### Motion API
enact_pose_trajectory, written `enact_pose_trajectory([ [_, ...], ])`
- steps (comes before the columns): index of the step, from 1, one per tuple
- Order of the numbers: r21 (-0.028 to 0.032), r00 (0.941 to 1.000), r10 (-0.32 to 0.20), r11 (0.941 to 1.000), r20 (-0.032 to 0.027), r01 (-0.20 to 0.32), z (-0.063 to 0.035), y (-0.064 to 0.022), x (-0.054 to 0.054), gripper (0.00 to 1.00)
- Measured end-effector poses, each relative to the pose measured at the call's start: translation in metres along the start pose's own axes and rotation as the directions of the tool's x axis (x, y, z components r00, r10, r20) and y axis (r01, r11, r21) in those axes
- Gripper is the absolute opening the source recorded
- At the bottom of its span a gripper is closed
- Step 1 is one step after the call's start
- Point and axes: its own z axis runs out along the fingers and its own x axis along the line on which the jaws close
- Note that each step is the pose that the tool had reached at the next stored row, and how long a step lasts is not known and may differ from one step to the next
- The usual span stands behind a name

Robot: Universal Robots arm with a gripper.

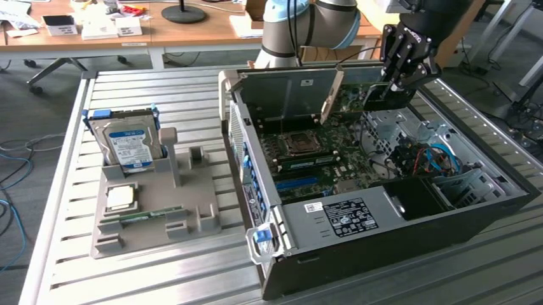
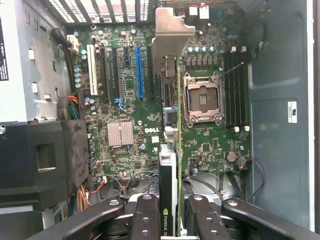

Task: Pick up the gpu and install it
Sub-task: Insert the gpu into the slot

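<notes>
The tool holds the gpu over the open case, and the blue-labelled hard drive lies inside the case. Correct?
Not quite: the exterior view shows the hard drive standing in the grey holder outside the case. The tool does hold the gpu over the case.

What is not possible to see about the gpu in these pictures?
Wrist view: the gpu shows edge-on, so its fan face is hidden; the card covers the slot below it.
Exterior view: the gripper covers part of the gpu; its fan is too small to tell.
</notes>
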Motion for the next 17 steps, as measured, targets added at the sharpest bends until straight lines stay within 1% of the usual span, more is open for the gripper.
enact_pose_trajectory([
  [7, -0.0001, 1.0, -0.003, 1.0, 0.0, 0.003, 0.0009, 0.0022, 0.001, 0.27],
  [17, -0.0007, 0.9999, -0.011, 0.9999, 0.0, 0.011, 0.0065, 0.01, 0.005, 0.27],
])
